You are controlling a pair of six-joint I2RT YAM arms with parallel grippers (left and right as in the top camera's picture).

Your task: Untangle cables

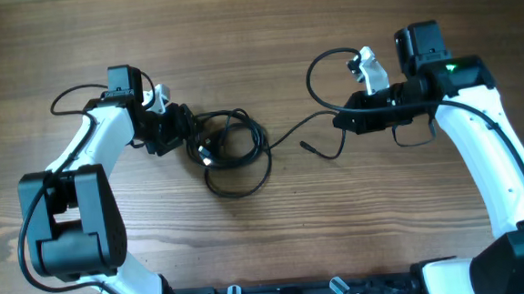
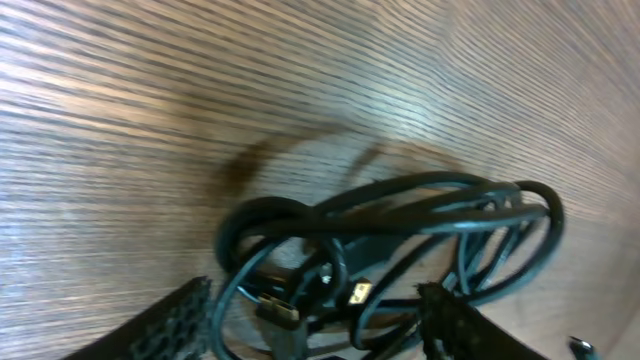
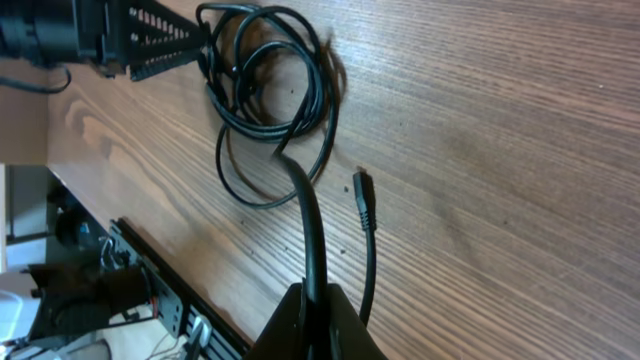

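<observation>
Overhead, wood-grain table point(image 1: 255, 38), coiled cables point(image 1: 212, 145)

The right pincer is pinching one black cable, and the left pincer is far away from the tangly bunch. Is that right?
Not quite. The left pincer is not far away. It sits right at the tangly bunch, and the left wrist view shows the cables just in front of it. The rest is right: the right pincer is pinching one black cable.
</observation>
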